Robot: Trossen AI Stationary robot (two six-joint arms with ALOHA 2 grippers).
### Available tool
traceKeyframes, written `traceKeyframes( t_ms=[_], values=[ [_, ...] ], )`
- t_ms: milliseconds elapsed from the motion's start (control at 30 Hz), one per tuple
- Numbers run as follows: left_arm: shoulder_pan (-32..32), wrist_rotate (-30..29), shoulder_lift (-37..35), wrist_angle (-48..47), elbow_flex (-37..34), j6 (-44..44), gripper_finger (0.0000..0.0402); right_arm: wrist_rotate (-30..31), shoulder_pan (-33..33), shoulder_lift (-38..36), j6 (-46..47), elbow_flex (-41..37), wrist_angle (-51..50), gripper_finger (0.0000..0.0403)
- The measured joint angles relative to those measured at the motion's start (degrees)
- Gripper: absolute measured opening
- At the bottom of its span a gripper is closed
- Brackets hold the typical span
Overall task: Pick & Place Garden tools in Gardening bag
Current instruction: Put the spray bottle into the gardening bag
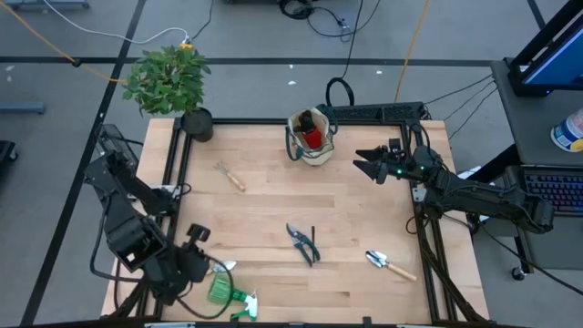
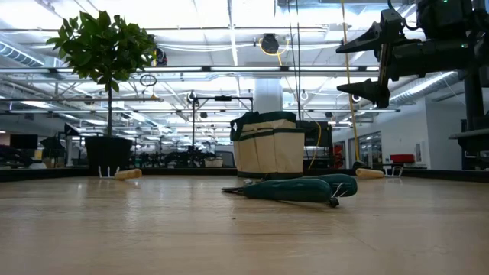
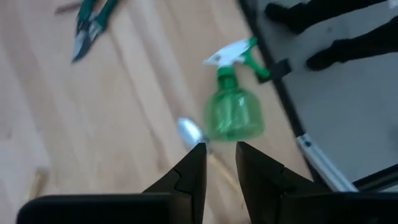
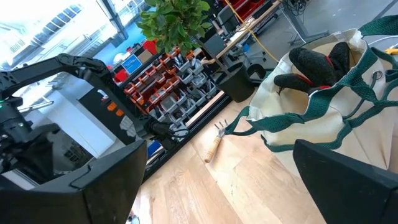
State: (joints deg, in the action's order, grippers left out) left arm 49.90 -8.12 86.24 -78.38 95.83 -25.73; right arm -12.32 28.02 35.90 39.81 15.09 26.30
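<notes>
While the right gripper [image 1: 367, 165] hangs above the table [image 1: 346, 228] with fingers spread wide and nothing between them, the gardening bag [image 1: 312, 137] sits just beside it toward the table's far edge, red-black gloves [image 4: 317, 65] poking out of its mouth. Left gripper [image 1: 202, 264] is high over the near corner, fingers nearly closed with a narrow gap, empty; just ahead of its tips lie a green spray bottle [image 3: 235, 106] on its side and a silvery trowel blade [image 3: 191, 131], not gripped. Potted plant [image 1: 171, 84] stands at the far left corner. Pruning shears [image 1: 303, 244] lie mid-table between both grippers; a wooden-handled trowel [image 1: 390, 265] near the right arm's side, a small fork [image 1: 230, 176] well ahead of the left gripper. Open workshop floor with cables surrounds the table.
</notes>
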Motion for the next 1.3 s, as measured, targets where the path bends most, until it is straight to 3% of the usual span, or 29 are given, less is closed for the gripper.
traceKeyframes(
  t_ms=[267, 667, 867, 1100, 1300],
  values=[
    [0.49, 4.03, 0.01, 12.87, -10.19, 4.16, 0.0112, 0.01, -0.01, 0.00, 0.01, 0.00, 0.02, 0.0394],
    [-1.10, 2.19, 0.04, 33.26, -22.08, 10.02, 0.0279, 0.00, -0.01, 0.00, 0.00, 0.00, 0.02, 0.0394],
    [-3.14, 2.36, 0.04, 44.94, -28.09, 13.30, 0.0332, 0.01, 0.00, 0.01, 0.00, 0.00, 0.01, 0.0394],
    [-4.76, 2.67, 0.52, 52.46, -33.60, 13.28, 0.0341, 0.00, -0.01, 0.01, 0.02, -0.02, 0.01, 0.0394],
    [-5.32, 6.98, 6.80, 55.10, -33.77, 14.14, 0.0325, 0.07, 0.01, 0.01, 0.01, -0.01, 0.00, 0.0394]
  ],
)
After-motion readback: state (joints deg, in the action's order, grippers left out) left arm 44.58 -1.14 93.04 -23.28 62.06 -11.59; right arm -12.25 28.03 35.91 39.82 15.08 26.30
